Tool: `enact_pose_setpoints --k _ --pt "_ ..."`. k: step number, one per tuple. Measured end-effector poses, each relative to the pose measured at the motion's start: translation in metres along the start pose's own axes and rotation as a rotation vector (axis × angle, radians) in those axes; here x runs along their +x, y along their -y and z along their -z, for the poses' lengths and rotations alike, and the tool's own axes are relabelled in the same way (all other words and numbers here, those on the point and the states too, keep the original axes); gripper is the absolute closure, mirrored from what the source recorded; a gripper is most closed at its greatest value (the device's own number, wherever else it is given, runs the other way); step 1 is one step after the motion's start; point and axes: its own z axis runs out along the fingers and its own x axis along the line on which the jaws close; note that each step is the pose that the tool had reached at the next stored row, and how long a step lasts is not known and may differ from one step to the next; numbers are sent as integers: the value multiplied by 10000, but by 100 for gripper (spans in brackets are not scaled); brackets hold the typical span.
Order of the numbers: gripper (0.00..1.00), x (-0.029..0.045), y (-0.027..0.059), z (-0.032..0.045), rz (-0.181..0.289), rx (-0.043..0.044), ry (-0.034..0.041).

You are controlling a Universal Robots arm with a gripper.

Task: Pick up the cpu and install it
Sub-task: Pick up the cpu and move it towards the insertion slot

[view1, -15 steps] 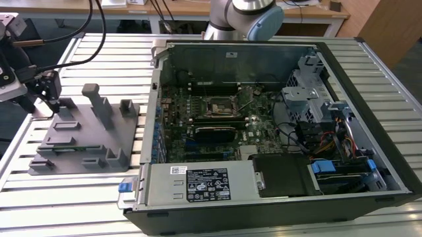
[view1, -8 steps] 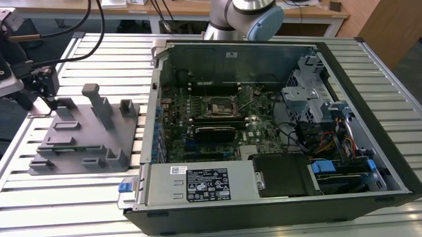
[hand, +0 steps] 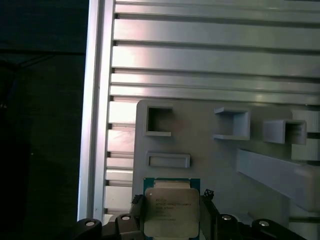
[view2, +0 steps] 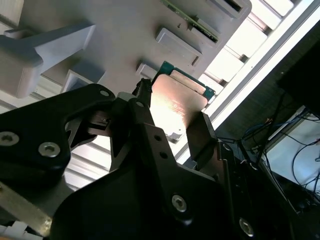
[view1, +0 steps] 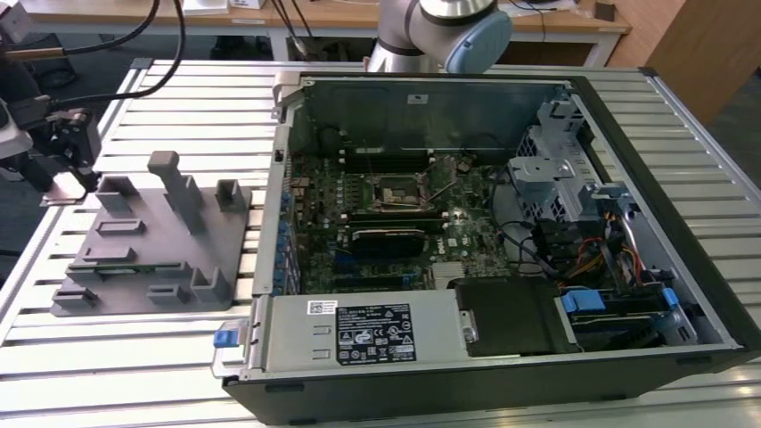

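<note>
Cpu (hand: 171, 212) clamped in gripper (hand: 172, 201), partly hidden.

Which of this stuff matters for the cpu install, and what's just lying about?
Job:
- cpu
- gripper, fingers closed on the cpu's edges
- grey holder tray beneath it
- motherboard socket
- open computer case

Lying about:
- power supply
- cables
- drive cage
- slatted table
</note>
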Motion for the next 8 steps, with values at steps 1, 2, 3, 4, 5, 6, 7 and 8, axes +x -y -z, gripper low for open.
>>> enact_pose_setpoints --k 1,2,3,4,5,6,7,8 --pt "47 0 -1 19 0 0 1" --pt "47 0 -2 39 0 0 0" --pt "47 0 -3 59 0 0 0" --pt "47 0 -4 79 0 0 1" --pt "47 0 -5 100 0 0 0" --pt "47 -1 -6 121 0 0 0" --pt "47 -1 -7 141 0 -1 1" --pt "47 -1 -8 160 0 -1 1"
